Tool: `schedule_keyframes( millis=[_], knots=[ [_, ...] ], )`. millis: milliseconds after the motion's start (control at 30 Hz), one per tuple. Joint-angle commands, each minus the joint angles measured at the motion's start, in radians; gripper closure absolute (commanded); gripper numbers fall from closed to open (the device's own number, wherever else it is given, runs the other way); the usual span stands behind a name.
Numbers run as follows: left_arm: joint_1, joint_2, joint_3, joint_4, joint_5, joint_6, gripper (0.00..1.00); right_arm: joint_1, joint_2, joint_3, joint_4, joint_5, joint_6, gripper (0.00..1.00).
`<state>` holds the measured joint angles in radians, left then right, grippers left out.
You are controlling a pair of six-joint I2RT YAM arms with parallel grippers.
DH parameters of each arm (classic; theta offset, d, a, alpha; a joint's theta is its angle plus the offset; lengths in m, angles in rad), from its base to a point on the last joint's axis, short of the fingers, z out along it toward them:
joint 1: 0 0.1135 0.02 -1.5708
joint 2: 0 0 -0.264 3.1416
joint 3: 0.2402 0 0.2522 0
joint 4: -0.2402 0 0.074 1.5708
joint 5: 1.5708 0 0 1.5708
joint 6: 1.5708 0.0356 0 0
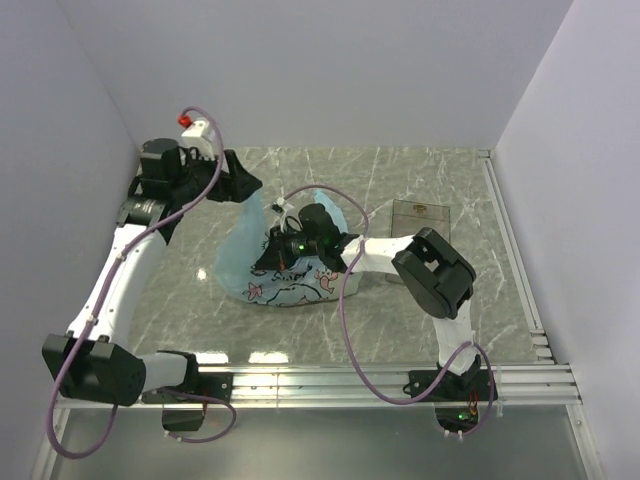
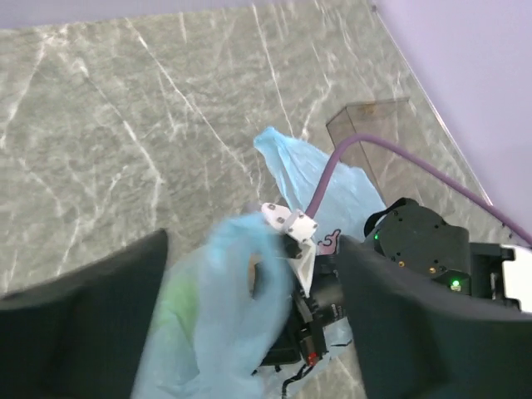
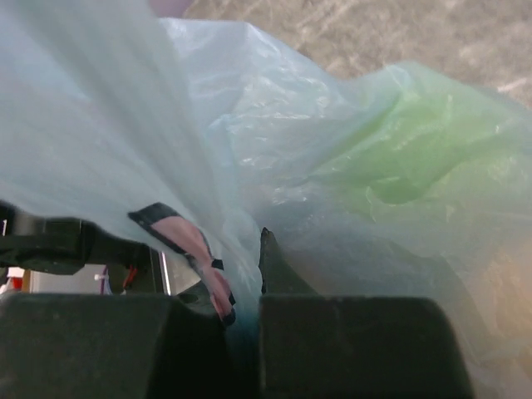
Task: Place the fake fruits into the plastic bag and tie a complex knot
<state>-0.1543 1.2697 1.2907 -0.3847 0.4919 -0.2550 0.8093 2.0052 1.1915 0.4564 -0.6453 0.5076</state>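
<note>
The light-blue plastic bag (image 1: 295, 288) with pink cartoon print lies mid-table. One strip of it stretches up and left to my left gripper (image 1: 240, 190). In the left wrist view the left gripper (image 2: 253, 249) has its jaws wide apart, with the blurred bag strip (image 2: 220, 307) standing between them. My right gripper (image 1: 280, 248) presses on the bag's top. In the right wrist view the right gripper (image 3: 245, 249) is shut on a fold of the bag (image 3: 274, 108). The green apple (image 3: 416, 150) shows through the plastic, with a yellow-orange tint (image 3: 503, 291) beside it. The other fruits are hidden.
A clear rectangular tray (image 1: 420, 213) stands right of the bag, behind the right arm; it also shows in the left wrist view (image 2: 370, 125). The right arm's purple cable (image 1: 345, 320) loops in front of the bag. White walls close in the marble table (image 1: 400, 170).
</note>
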Motion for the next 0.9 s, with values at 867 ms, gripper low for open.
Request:
schedule_keyframes(
  millis=[867],
  knots=[
    [0.254,-0.167,-0.447,-0.051,0.554,0.614,0.01,-0.005,-0.017,0.108,-0.104,-0.013,-0.029,1.00]
  ],
)
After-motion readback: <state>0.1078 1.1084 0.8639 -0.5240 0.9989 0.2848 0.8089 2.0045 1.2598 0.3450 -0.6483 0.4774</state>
